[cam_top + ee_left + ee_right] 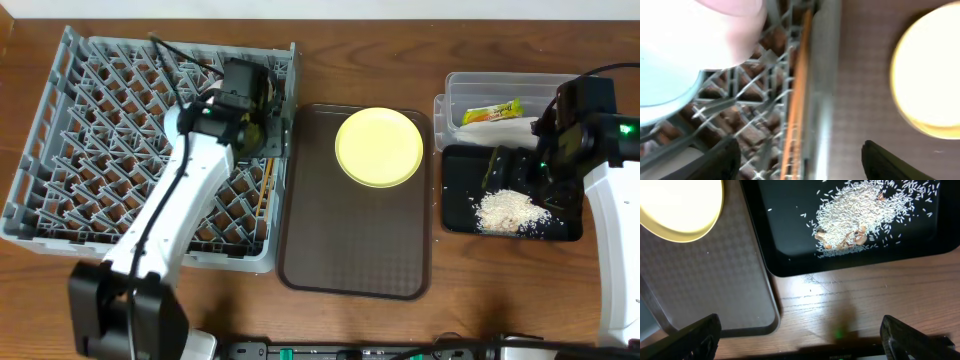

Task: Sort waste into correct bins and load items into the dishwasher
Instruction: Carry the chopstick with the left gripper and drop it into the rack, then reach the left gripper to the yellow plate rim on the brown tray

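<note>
K: State of the left gripper (800, 167)?

M: Released. In the wrist view its fingers (715, 162) stand wide apart with nothing clasped between them. The arm hangs over the right edge of the dish rack (90, 130).

K: Where are the chopsticks (797, 100)?

M: Inside the rack, lying side by side along its right wall. They are below the spread jaws and apart from both fingers.

K: Anything else in the rack?

M: A light blue bowl (662, 85) at the left of the wrist view. Just above it is a pale thing (725, 25), too blurred to tell whether it is a bowl or a cup.

K: And the yellow plate (379, 147)?

M: It is on the far end of the brown tray (355, 250), which lies just beside the rack.

K: Right side?

M: The right gripper (800, 340) is spread wide too and holds nothing. It hangs over the black tray (460, 190). The rice (510, 210) is heaped in that tray, with loose grains scattered around the heap. The clear tub (470, 82) sits just behind it and holds the wrapper (492, 113) and the napkin (497, 129).
</note>
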You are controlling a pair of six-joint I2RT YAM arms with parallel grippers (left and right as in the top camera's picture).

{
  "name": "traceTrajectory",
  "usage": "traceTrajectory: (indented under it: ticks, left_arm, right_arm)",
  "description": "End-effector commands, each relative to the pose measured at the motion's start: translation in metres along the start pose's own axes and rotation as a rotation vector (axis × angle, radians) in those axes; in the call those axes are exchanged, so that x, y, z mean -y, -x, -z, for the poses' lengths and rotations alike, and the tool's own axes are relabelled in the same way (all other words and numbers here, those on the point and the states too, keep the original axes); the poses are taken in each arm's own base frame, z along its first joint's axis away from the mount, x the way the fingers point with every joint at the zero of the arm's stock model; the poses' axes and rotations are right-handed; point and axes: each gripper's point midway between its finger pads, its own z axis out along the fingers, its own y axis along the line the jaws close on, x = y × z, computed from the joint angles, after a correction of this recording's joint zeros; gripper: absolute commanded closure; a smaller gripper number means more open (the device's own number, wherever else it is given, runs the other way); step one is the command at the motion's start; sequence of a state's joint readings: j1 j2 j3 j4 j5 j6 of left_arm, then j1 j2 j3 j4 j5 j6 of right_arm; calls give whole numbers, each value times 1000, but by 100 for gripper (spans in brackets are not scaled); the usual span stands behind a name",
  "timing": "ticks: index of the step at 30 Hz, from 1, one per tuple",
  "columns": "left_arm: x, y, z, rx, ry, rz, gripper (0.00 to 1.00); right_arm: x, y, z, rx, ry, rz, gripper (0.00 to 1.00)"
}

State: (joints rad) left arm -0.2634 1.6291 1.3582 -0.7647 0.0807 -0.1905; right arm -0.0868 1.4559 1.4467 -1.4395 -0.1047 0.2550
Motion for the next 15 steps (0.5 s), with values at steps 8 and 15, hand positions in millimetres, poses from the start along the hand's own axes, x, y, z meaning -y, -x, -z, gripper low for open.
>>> traceTrajectory:
  ticks: [8,15]
  left_arm:
    - [85,8,21,90,-254,-239,20]
    - [139,2,17,126,-312,-518,20]
  right_arm:
    - [-1,3,3,16,8,6,1]
    - [-1,3,3,17,9,6,1]
